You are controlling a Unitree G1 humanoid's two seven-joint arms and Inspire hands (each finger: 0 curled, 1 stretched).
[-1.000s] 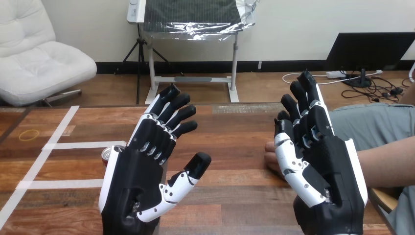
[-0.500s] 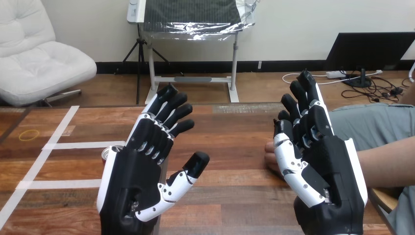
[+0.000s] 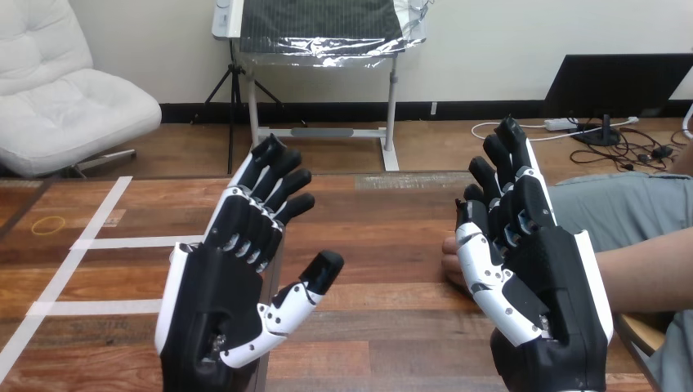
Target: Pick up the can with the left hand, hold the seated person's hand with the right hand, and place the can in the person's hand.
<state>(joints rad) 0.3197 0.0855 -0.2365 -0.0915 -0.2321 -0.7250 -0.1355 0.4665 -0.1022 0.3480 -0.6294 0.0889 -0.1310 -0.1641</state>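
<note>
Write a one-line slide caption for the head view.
Left hand and right hand raised open above the wooden table, the person's hand on the table just beyond the right hand.

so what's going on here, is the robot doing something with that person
Nothing is being handled yet. The left robot hand and the right robot hand are both raised above the wooden table, with fingers straight and open and nothing in either one. The person's hand rests at the table's right side, partly hidden behind the right robot hand. Whether the two touch cannot be told, but the robot's fingers are not curled round it.
</note>
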